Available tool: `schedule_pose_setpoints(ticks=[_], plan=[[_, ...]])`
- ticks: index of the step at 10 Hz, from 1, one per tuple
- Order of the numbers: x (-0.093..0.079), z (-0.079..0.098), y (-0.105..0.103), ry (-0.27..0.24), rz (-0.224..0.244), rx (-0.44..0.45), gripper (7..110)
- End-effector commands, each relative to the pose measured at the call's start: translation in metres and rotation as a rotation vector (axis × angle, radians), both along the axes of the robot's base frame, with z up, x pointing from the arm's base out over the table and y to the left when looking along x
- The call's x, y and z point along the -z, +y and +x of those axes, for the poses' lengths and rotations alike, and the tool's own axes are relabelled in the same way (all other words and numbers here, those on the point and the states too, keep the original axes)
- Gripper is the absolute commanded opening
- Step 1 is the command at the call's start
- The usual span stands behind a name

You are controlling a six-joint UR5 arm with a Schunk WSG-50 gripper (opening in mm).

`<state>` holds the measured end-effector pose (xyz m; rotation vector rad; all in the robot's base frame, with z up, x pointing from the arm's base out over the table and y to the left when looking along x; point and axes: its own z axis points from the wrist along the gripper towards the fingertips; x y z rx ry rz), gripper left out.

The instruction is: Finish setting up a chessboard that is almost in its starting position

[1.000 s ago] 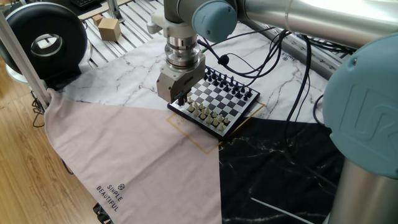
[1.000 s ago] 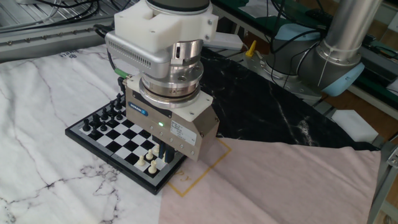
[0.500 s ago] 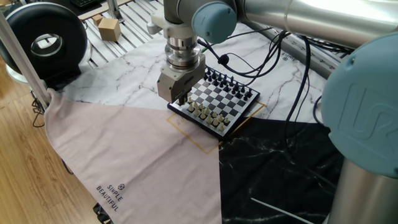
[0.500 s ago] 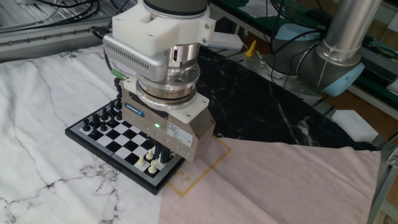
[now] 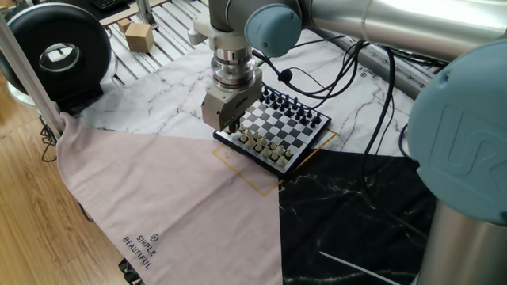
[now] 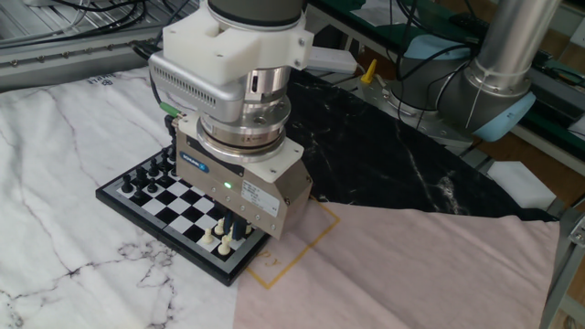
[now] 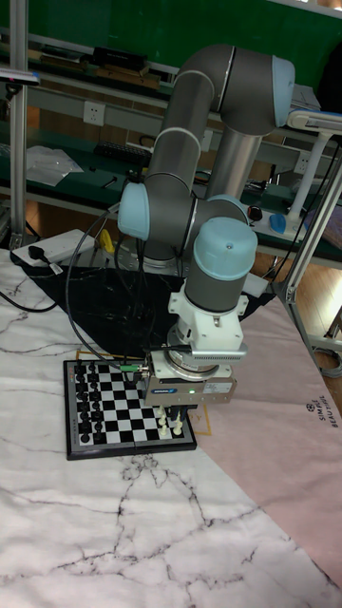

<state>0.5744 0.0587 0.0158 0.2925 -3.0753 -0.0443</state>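
The chessboard [image 5: 276,128] sits on the white marbled sheet [image 6: 64,265], partly inside a yellow square outline [image 6: 297,251], black pieces [image 7: 85,399] along one edge and cream pieces [image 5: 265,146] along the other. My gripper [image 6: 234,228] hangs over the cream end, fingers pointing down among those pieces; can't tell if it's apart or clamped on one. A pink cloth [image 5: 166,198] and a black marbled sheet [image 6: 393,155] lie alongside.
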Motion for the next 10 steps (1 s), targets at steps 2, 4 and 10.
schedule_pose_setpoints(ticks=[2, 4, 10], plan=[[0.0015, 0.0003, -0.0016, -0.002, 0.008, 0.003, 7], [0.0032, 0.001, -0.0005, -0.002, 0.011, 0.003, 7], [0.0072, 0.0028, -0.0007, 0.0, 0.009, 0.003, 7]])
